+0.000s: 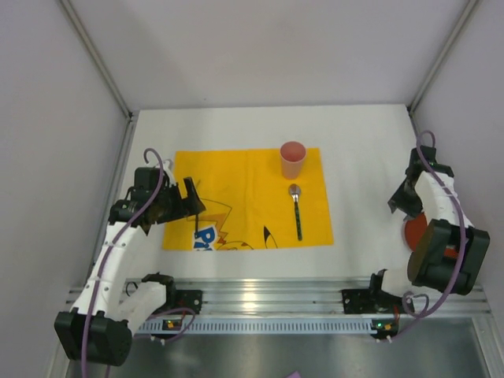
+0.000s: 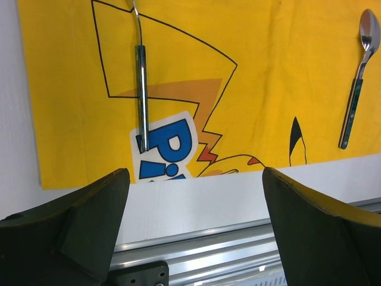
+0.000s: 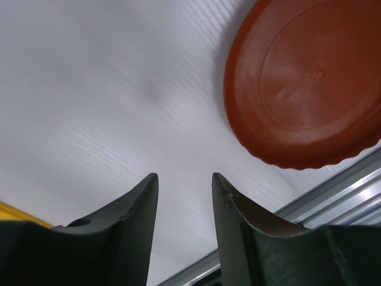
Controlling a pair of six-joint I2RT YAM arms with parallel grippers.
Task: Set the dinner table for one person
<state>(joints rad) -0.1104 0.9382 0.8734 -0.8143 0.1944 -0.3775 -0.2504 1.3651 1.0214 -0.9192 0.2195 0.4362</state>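
while the left pincer (image 2: 196,173) stands wide open and empty, yellow mat (image 2: 268,71) ahead, the right pincer (image 3: 184,176) hangs part open, empty, dinner table (image 3: 107,89) directly beneath, red plate (image 3: 303,77) just beside.

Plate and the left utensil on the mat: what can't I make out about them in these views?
- Plate: in the top view the right arm covers most of it. In the right wrist view the top and right edges cut it off.
- Utensil: in the left wrist view the top edge cuts off its head. In the top view it is thin and partly under the left end effector. Fork or knife: cannot tell.
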